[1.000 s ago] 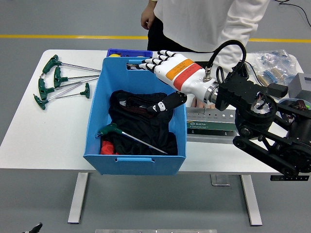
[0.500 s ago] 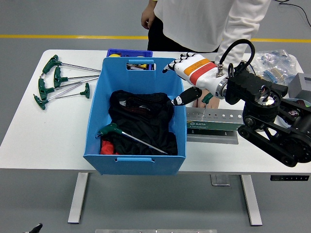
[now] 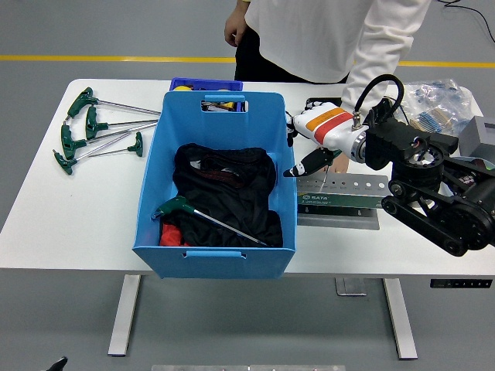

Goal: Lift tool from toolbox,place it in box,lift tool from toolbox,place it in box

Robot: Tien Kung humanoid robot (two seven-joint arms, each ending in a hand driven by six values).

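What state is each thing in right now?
Blue box: open-topped, holding black cloth and one tool.
Green-handled tool: lying flat in the box.
Five spare tools: lying on the table, left.
Metal toolbox: beside the box, under the hand.
Right hand: open, empty, above the toolbox.

right hand (image 3: 319,131): white shell, orange and red bands, black fingers (image 3: 304,165). Black arm (image 3: 429,185), looped black cable (image 3: 377,89) at wrist. Person (image 3: 325,35): white long sleeves.
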